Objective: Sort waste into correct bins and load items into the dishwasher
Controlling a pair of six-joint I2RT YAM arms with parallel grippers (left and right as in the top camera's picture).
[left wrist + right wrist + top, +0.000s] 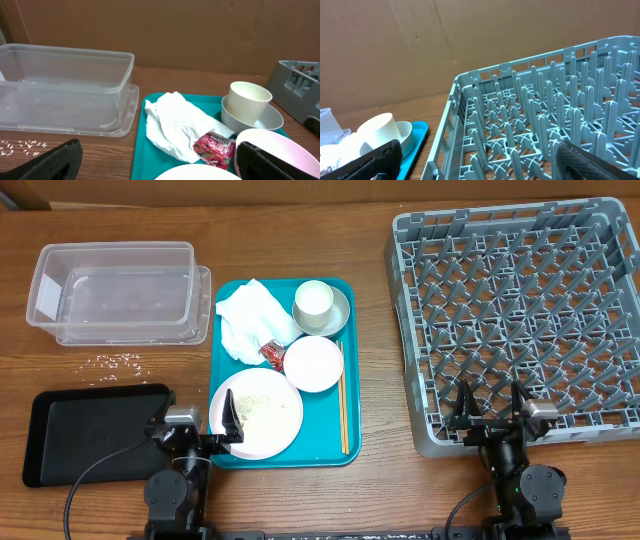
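Left gripper (197, 425): hangs raised at the near edge of the table, spans the gap between the black tray (90, 435) and the teal tray (325, 430), jaws spread wide, grips nothing. Its right finger (233, 420) overlaps the rim of the pink plate (283, 430) in the overhead view; it is well above, not touching.

Right gripper (490, 408): sits at the near wall of the grey dish rack (520, 310), jaws likewise spread wide, grips nothing.

On the teal tray:
- Pink plate at the near left, sprinkled with whitish scraps (255, 405).
- Pink bowl (314, 363) just beyond the plate, upright.
- Cream cup (313, 301) upright inside the grey-green bowl (343, 315), at the far right corner.
- Crumpled white napkin (250, 322) in the far left corner.
- Red wrapper (271, 353) between napkin and pink bowl, just beside both.
- Chopsticks (343, 410) along the tray's right edge.

Left of the teal tray:
- Clear tub (112, 248) at the far side, upright.
- Loose white grains (117, 361) scattered on the wood between tub and black tray.
- Black tray at the near left.

Dish rack: fills the right side of the table, with a strip of wood between it and the teal tray.
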